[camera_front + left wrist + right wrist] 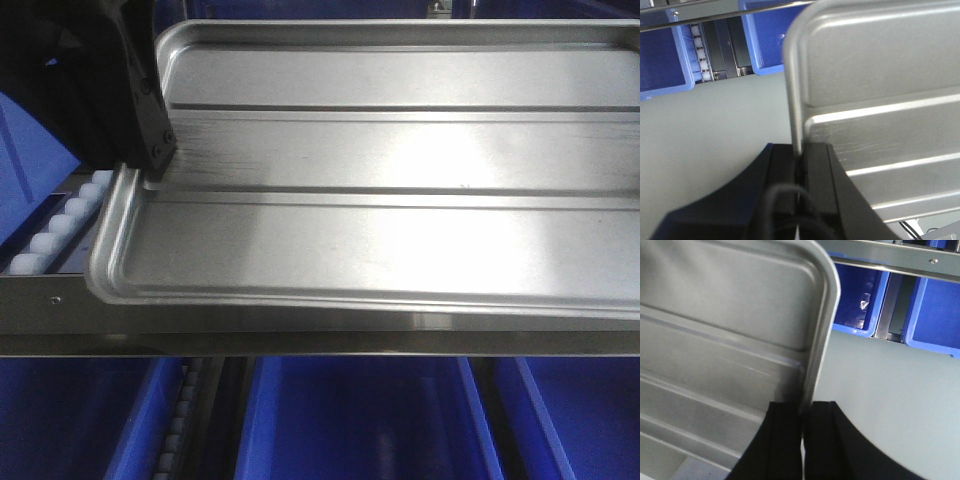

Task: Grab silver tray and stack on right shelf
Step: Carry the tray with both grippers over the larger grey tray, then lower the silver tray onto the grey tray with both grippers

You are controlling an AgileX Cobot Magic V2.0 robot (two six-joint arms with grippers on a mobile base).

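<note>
The silver tray (400, 230), shiny with two long ridges, fills the front view. It is held up in front of the right shelf, its near rim seen against the brushed-steel front rail (200, 325). I cannot tell whether it touches the shelf. White rollers (60, 225) show at the tray's left end. My left gripper (150, 165) is shut on the tray's left rim; its wrist view has the rim running down between the black fingers (817, 165). My right gripper (805, 410) is shut on the opposite rim of the tray (730, 330) and is out of the front view.
Blue bins (350, 420) sit on the level below the shelf. The wrist views look down past the tray to grey floor (715, 125), more blue bins (860, 295), a lower roller track (700, 50) and a steel rail (890, 257).
</note>
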